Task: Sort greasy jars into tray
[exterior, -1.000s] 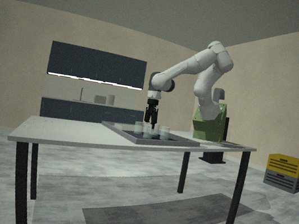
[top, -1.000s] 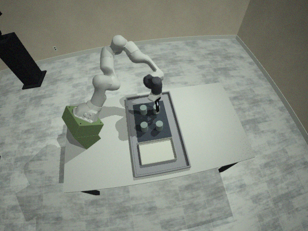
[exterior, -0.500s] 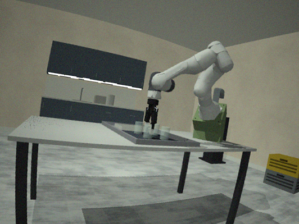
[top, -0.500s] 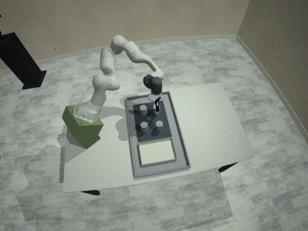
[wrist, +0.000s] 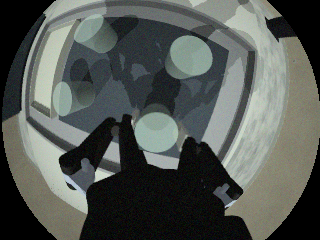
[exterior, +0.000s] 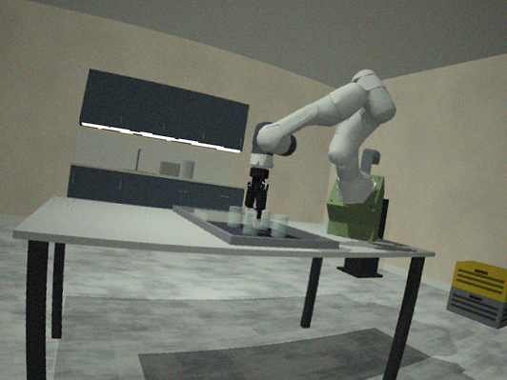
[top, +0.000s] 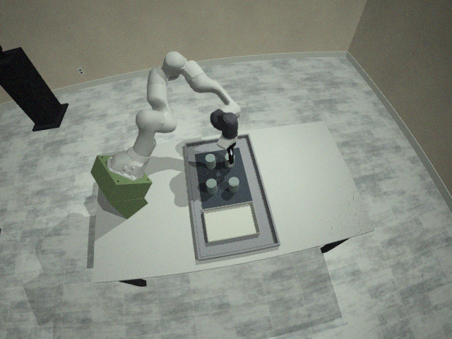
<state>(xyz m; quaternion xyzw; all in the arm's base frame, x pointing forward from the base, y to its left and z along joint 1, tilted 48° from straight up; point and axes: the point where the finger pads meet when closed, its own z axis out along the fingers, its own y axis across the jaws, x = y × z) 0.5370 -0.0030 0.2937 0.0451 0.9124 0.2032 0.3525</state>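
Note:
Four pale glass jars stand mouth down on the dark drying mat (top: 222, 200) (wrist: 127, 83). My gripper (top: 230, 157) (exterior: 253, 208) (wrist: 156, 122) is lowered over the jar at the mat's far right corner (top: 228, 163) (exterior: 250, 222) (wrist: 156, 132). Its fingers stand on either side of that jar, part open, with a narrow gap showing at the right finger. The other three jars (top: 210, 160) (top: 211, 185) (top: 233, 183) stand apart from it; in the wrist view they are ahead of the fingers. The white tray (top: 229, 222) beside the mat holds nothing.
Mat and tray sit inside a grey rimmed steel top (top: 200, 251) (exterior: 236, 238) on the white table (top: 310, 175). The arm's green base (top: 120, 186) stands at the table's left edge. A yellow and grey crate (exterior: 484, 292) stands on the floor.

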